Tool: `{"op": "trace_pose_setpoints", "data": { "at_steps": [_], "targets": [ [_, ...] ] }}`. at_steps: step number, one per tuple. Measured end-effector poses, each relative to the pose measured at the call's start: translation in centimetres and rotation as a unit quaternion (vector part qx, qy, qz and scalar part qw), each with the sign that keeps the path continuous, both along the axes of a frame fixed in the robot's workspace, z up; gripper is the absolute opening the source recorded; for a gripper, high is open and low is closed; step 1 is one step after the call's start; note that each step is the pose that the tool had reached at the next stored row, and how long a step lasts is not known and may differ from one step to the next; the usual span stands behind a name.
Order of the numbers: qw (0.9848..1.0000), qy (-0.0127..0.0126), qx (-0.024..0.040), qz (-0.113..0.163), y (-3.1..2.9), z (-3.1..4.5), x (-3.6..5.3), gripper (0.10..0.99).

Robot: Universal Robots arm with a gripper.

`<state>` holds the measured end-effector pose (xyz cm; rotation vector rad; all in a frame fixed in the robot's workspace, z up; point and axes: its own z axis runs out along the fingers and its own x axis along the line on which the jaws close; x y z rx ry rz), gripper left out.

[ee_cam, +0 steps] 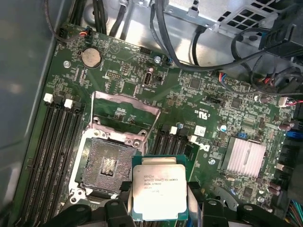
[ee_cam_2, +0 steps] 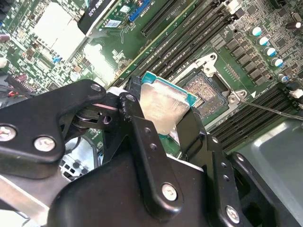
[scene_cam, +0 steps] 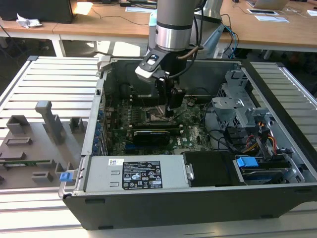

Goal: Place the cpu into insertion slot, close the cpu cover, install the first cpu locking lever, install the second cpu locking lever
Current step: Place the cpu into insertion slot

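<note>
We see 1 cpu (ee_cam: 158,191) clamped in the gripper (ee_cam: 158,208), just beside 1 bare slot (ee_cam: 106,165); 1 cover (ee_cam: 125,99) raised.

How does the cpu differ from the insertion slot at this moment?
The cpu has a silver-grey metal top; the insertion slot shows a dark pin field. The cpu is gripped in the tool; the insertion slot sits on the board, empty and uncovered. Both are square and similar in size.

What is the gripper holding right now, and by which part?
The gripper holds the cpu by two opposite edges, jaws closed on its sides, metal top uncovered; the insertion slot lies empty.
</note>
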<state>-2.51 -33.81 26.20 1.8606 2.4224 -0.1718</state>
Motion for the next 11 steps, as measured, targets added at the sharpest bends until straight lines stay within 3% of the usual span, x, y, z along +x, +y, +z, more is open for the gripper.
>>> {"op": "trace_pose_setpoints", "data": {
  "at_steps": [11],
  "targets": [
    [0.9994, 0.0000, -0.0146, -0.033, 0.00, 0.00, 0.00, 0.545]
  ]
}}
